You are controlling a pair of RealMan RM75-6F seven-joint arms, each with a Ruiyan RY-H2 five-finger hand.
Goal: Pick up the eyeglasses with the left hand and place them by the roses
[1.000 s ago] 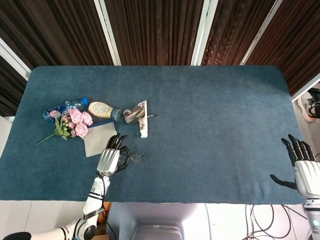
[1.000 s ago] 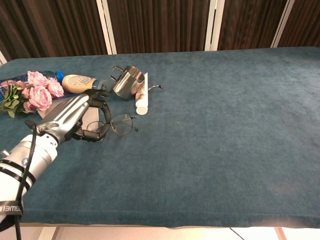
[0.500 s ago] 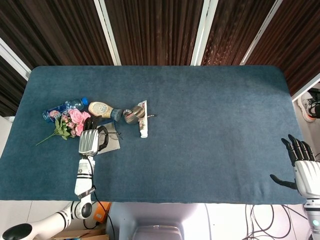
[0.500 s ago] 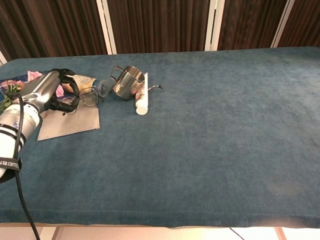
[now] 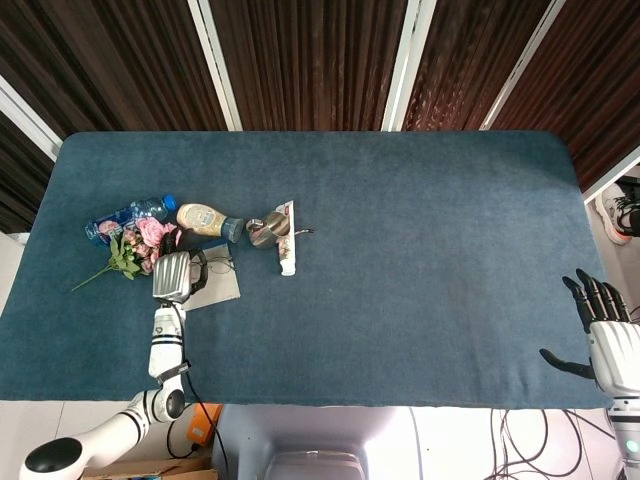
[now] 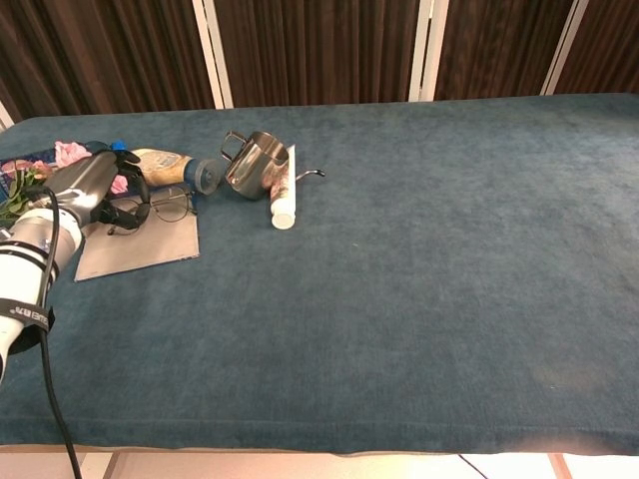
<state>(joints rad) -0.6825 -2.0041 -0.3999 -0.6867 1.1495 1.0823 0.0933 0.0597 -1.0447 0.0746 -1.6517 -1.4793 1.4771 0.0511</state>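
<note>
The thin-framed eyeglasses (image 5: 215,266) (image 6: 171,207) hang low over the grey mat (image 5: 222,289) (image 6: 140,245), just right of the pink roses (image 5: 148,243) (image 6: 71,154). My left hand (image 5: 172,277) (image 6: 92,189) grips them at their left end with its fingers curled in; the lenses stick out to its right. In the chest view the hand partly covers the roses. My right hand (image 5: 604,338) hovers at the table's near right corner, fingers spread and holding nothing; only the head view shows it.
Behind the roses lies a water bottle (image 5: 130,216). Right of them, in a row, are a sauce bottle (image 5: 206,219) (image 6: 165,167), a metal cup (image 5: 266,229) (image 6: 254,164) and a white tube (image 5: 287,251) (image 6: 283,196).
My left hand lifted the eyeglasses from the table's near side, carried them left and back to the roses, and has now sunk a little over the grey mat. The right hand stayed still.
</note>
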